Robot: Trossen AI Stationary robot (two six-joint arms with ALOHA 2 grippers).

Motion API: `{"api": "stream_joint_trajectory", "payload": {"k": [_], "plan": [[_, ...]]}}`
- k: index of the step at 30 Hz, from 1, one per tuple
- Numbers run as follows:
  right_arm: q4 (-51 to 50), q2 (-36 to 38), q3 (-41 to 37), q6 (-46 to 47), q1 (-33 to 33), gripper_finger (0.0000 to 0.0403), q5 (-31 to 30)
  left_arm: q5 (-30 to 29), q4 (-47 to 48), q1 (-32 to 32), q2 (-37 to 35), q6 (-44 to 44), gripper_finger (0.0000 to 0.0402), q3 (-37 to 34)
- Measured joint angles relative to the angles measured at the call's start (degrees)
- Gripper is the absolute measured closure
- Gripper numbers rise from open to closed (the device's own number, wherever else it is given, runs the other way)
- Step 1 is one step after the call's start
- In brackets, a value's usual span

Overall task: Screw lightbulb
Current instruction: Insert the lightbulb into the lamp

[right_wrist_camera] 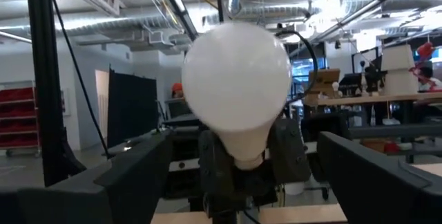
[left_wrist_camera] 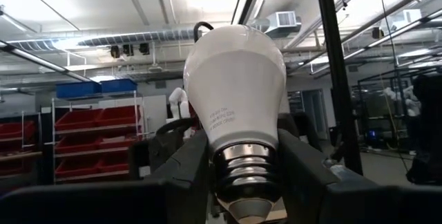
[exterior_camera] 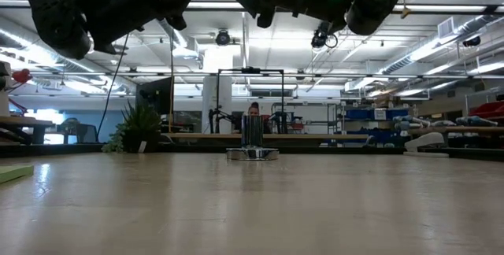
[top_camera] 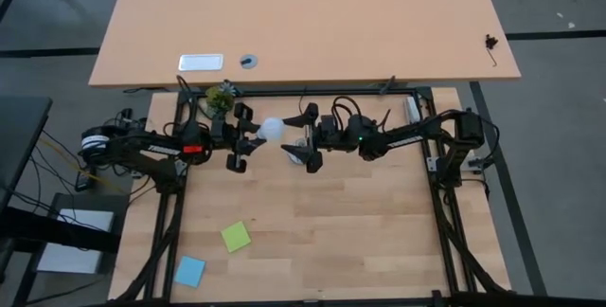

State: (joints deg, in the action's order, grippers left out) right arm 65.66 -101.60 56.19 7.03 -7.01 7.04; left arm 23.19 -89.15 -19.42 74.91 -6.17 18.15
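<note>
— Lightbulb (left_wrist_camera: pixel 235 92), white frosted pear-shaped glass on a ribbed grey metal screw base: held up in the air above the far half of the table, clamped at the threads by the left gripper (left_wrist_camera: pixel 238 175), glass end pointing toward the right arm.

— And the right gripper (right_wrist_camera: pixel 242 162)?

— Facing the glass end, dark fingers spread wide on either side of the bulb, touching nothing. Seen from above, just beside the bulb, with the round silver socket disc (exterior_camera: pixel 252 153) on the table beneath, close to the right fingers.

— Risks from here?

— Probably a handover or a regrip. Glass smooth and rounded, so liable to squirt out of a pinch placed off its widest part. Left fingers letting go too soon: a drop onto hard wood. Right fingers closing off-centre: bulb knocked crooked in the left grip, threads then likely to cross in the socket. Socket standing loose, so liable to turn or skid under twisting unless braced.

— Surface?

— Pale wood plank tabletop (top_camera: pixel 322 222) inside a black metal frame; green square sticky note (top_camera: pixel 236 237) and blue square sticky note (top_camera: pixel 189 270) lying near the front left, well apart from the work. Beyond the frame, a second tan desk (top_camera: pixel 312 23).

— Room?

— Open workshop: exposed ducts and strip lights overhead, red storage bins on shelves, a potted plant, benches far behind.
</note>
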Motion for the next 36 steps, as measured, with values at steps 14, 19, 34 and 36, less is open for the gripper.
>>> {"api": "stream_joint_trajectory", "payload": {"k": [14,19,34,36], "plan": [[-5.75,-0.04,6.22,-1.22,1.11,0.0036,-0.05,-1.75,1.54,1.98,0.11,-0.05,0.0273,0.04],[-8.98,-0.06,7.78,-1.21,1.09,0.0036,-0.08,-3.06,2.58,2.37,0.11,-0.22,0.0267,0.04],[-10.52,-0.52,9.29,-1.62,1.20,0.0052,-0.08,-8.86,2.57,6.37,0.15,4.33,0.0273,0.37],[-10.18,-0.52,9.29,-1.64,1.20,0.0061,-0.05,-9.02,3.56,6.84,0.15,4.49,0.0273,1.53]]}}
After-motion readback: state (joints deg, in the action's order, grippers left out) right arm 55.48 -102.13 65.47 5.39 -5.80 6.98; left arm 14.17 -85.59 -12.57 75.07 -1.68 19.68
